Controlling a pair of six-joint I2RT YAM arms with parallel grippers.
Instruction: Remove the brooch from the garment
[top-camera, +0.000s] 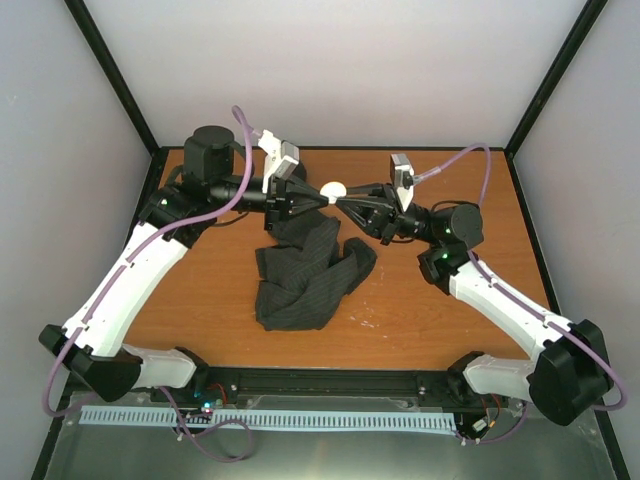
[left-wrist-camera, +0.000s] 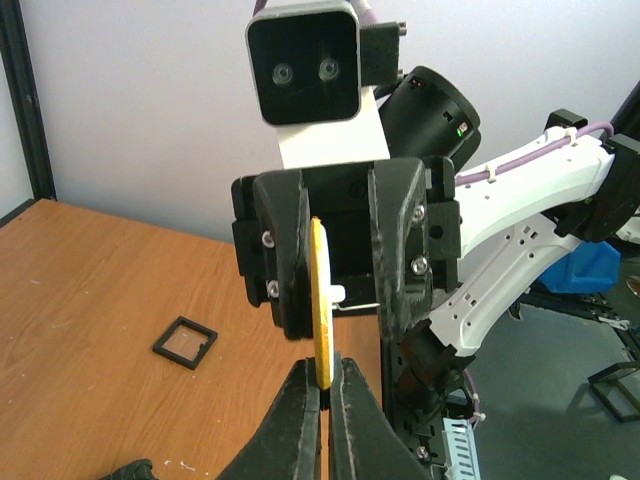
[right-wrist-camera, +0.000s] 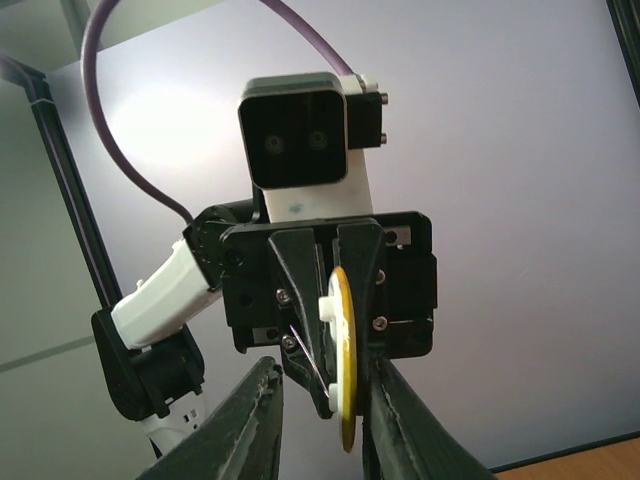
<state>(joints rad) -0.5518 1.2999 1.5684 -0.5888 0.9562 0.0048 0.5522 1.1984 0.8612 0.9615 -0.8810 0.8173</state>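
The brooch (top-camera: 333, 189) is a small round disc with a yellow rim and a white back carrying a thin wire pin. It is held in the air between my two grippers, above the back of the table. My left gripper (top-camera: 322, 197) is shut on its edge, as the left wrist view shows (left-wrist-camera: 327, 385), with the disc (left-wrist-camera: 319, 300) edge-on. My right gripper (right-wrist-camera: 325, 375) is open around the disc (right-wrist-camera: 343, 350), which sits close to its right finger. The garment (top-camera: 305, 275), dark and striped, lies crumpled on the table below, apart from the brooch.
A small black square tray (left-wrist-camera: 185, 342) lies on the wooden table (top-camera: 200, 300) behind the grippers. White walls and black frame posts enclose the table at the back and sides. Both arms reach inward from the near edge.
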